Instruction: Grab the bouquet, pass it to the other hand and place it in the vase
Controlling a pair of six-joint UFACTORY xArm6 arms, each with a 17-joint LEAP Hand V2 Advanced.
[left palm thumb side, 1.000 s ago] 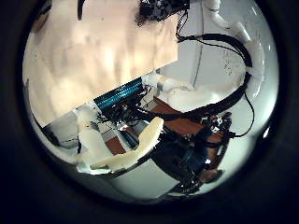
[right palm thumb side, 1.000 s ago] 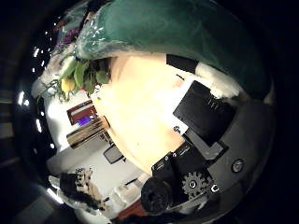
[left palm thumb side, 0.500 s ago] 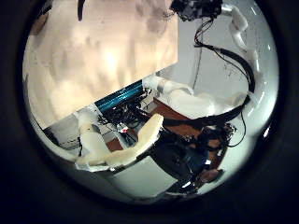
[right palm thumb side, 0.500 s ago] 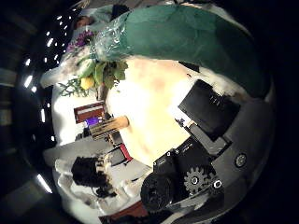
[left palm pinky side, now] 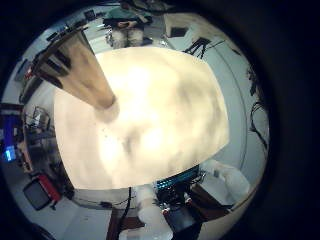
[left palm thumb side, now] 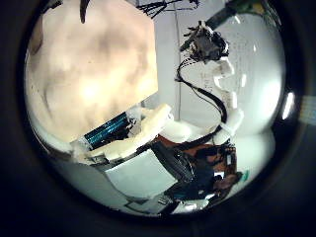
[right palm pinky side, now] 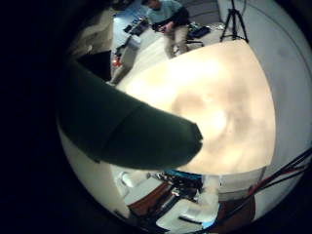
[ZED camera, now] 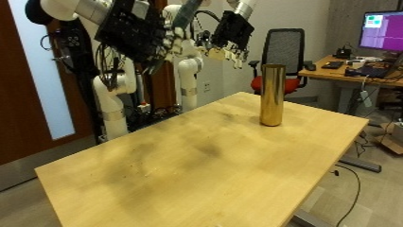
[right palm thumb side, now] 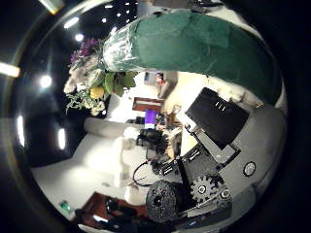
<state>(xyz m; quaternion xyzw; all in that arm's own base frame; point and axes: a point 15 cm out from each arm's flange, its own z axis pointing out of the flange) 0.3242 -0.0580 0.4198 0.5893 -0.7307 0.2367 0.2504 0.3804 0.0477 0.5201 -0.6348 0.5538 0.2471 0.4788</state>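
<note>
In the outside view a tall gold vase (ZED camera: 271, 95) stands upright on the wooden table (ZED camera: 189, 161), near its far corner. My right hand (ZED camera: 136, 34) is high above the table, shut on the bouquet's dark green wrap (ZED camera: 186, 13). The right thumb side palm view shows the wrap (right palm thumb side: 194, 44) against the palm, with flowers (right palm thumb side: 92, 73) at its end. The wrap (right palm pinky side: 127, 122) also shows in the right little finger side palm view. My left hand (ZED camera: 236, 28) hangs beyond the bouquet, fingers relaxed. The left little finger side palm view shows the vase (left palm pinky side: 85, 65).
An office chair (ZED camera: 288, 47) and a desk with a monitor (ZED camera: 378, 28) stand behind the table. The table's edge (ZED camera: 322, 151) runs close to the vase. The left thumb side palm view shows the table (left palm thumb side: 84, 79) and a hand (left palm thumb side: 207, 41) raised beside it.
The right palm view has swung from the table top to the room, with the bouquet still against the palm. In the left thumb side palm view the other hand has risen higher.
</note>
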